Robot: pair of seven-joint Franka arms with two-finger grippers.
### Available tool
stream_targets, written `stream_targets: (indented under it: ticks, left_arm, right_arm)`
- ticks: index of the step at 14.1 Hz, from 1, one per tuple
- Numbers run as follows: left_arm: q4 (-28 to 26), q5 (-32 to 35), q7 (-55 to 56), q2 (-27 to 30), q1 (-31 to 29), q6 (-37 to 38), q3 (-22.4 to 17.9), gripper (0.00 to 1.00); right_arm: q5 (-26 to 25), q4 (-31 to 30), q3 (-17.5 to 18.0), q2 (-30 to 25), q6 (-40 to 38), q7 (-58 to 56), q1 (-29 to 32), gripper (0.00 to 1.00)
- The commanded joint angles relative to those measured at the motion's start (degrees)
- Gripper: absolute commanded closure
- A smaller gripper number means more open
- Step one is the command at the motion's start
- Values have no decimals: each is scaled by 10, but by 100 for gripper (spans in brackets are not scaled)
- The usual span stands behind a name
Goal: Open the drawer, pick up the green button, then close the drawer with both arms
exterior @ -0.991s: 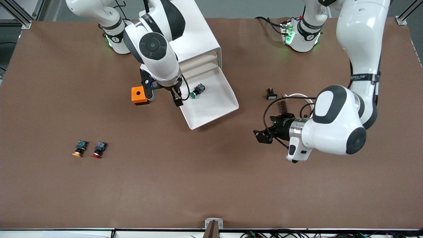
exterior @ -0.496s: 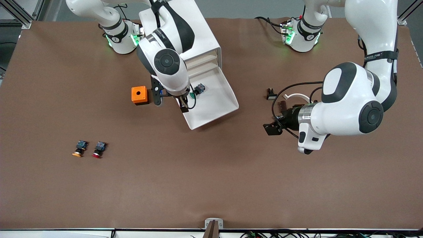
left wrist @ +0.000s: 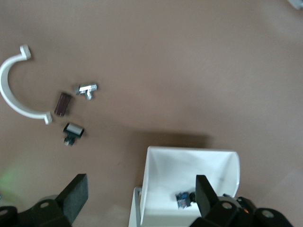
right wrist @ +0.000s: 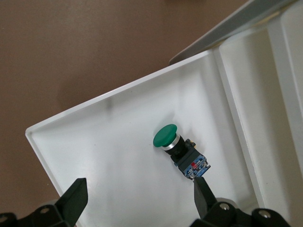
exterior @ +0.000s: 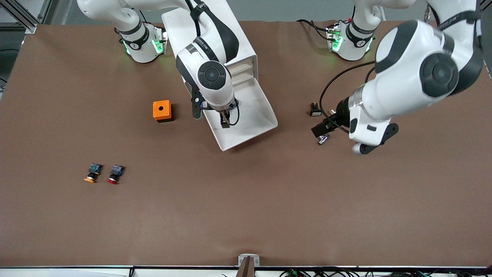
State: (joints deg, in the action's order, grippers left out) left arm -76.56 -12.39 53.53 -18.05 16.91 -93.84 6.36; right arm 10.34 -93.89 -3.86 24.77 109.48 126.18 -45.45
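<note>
The drawer [exterior: 253,127] stands pulled out of the white cabinet [exterior: 246,46], its cream front toward the front camera. The green-capped button [right wrist: 166,136] lies on its side on the drawer floor [right wrist: 104,156]. In the front view my right arm hides it. My right gripper [exterior: 225,120] hangs open over the drawer, well above the button, its fingers [right wrist: 75,198] spread wide and empty. My left gripper [exterior: 319,130] is open and empty, over the bare table beside the drawer. Its wrist view shows the drawer [left wrist: 189,165] with the button [left wrist: 182,198] in it.
An orange box [exterior: 162,110] sits beside the drawer toward the right arm's end. Orange-capped [exterior: 91,173] and red-capped [exterior: 114,174] buttons lie nearer the front camera. Under my left gripper lie small parts: a white curved clip [left wrist: 14,90], a brown piece [left wrist: 62,104], a silver piece [left wrist: 86,89] and a black-white part [left wrist: 73,131].
My right gripper has moved from the drawer's side edge to over the button inside the drawer. My left arm has swung up and farther from the front camera, toward the small parts.
</note>
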Motion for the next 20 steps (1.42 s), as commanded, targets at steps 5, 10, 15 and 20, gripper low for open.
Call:
stream_targets:
  ticks: [5,10,15,20]
  left_arm:
    - [-4,13,-33,-16,-30,-84,-1,0]
    - [-15,10,-34,-35,-24,-82,-1,0]
    - [-17,16,-39,-72,-10,-93,-1,0]
    - [-25,16,-27,-79,-4,-106,-2,0]
  right_arm:
    - [29,13,-1,32,-3,58,0,1]
    - [32,30,-1,39,2,30,-1,1]
    - [34,30,-1,62,37,85,-23,1]
    - [40,28,-1,73,41,125,-20,1]
